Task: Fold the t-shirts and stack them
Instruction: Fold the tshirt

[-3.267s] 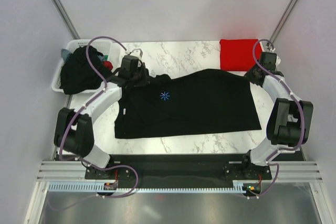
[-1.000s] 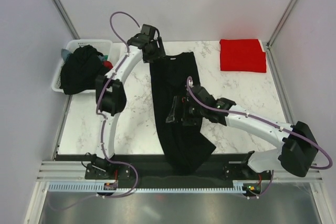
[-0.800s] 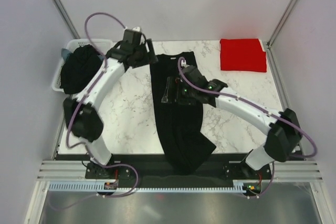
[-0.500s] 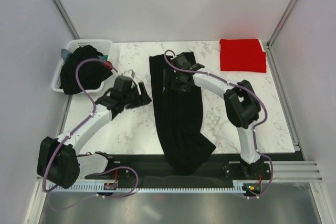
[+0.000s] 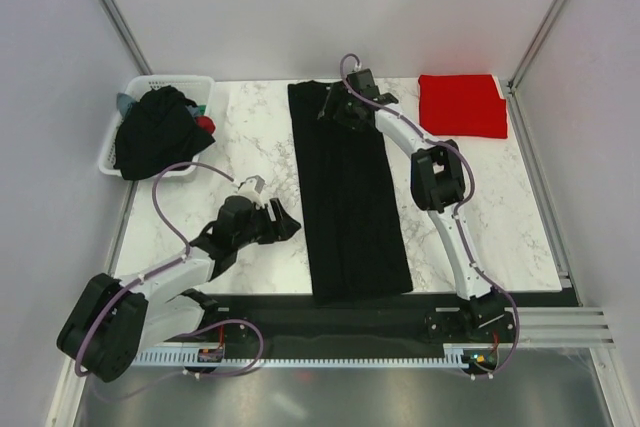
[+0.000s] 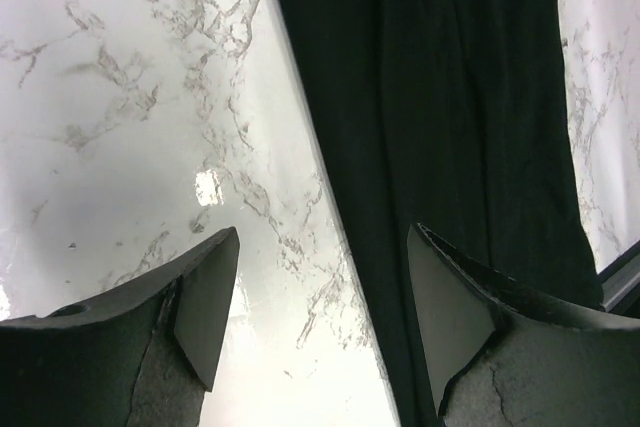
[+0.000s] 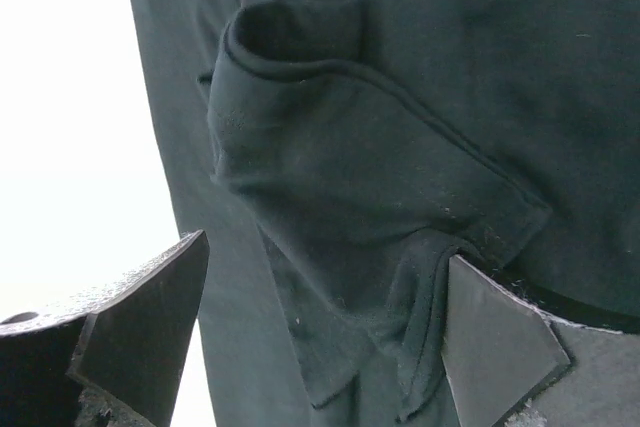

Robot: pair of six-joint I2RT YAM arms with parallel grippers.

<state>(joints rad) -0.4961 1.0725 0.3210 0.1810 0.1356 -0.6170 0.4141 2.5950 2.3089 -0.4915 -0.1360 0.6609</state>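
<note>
The black t-shirt [image 5: 350,197] lies folded into a long narrow strip down the middle of the table [image 5: 250,147], from far edge to near edge. The right pincer [image 5: 335,107] is at its far end, jaws apart on either side of a rumpled sleeve [image 7: 330,177], gripping nothing. The left pincer [image 6: 320,237] is also open, above bare table just left of the strip. A folded red t-shirt [image 5: 460,105] sits in the far right corner. Dark t-shirts [image 5: 150,132] are heaped in a basket [image 5: 175,80] at the far left corner.

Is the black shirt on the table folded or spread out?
Folded: the black shirt lies as one long narrow strip, with a sleeve doubled over on top.
</note>
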